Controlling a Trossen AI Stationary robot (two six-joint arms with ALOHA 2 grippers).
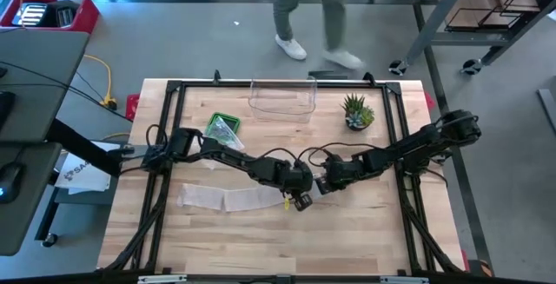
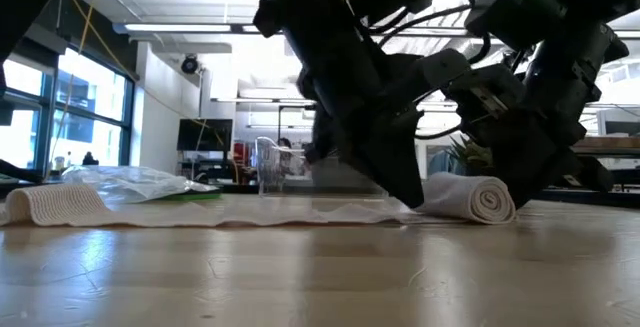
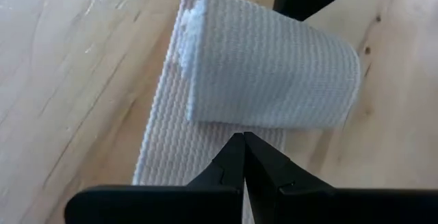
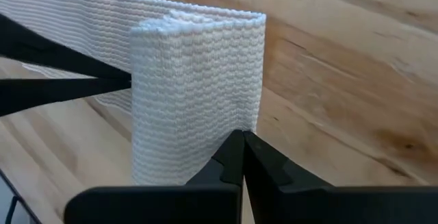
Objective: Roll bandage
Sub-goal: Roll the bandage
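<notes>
Rolling is partly done: the bandage [image 2: 470, 198] has a rolled end lying on the counter [image 2: 320, 267], well apart from the plant [image 1: 357, 112]. The roll's long axis lies across the flat tail [image 1: 226, 199]. The left claw [image 3: 243, 157] and right claw [image 4: 243, 154], both closed and holding nothing, meet at the roll, one on each side. Neither looks clearly nearer.

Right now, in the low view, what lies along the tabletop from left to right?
Loose bandage end → clear plastic bag → clear container → rolled part of the bandage.
</notes>
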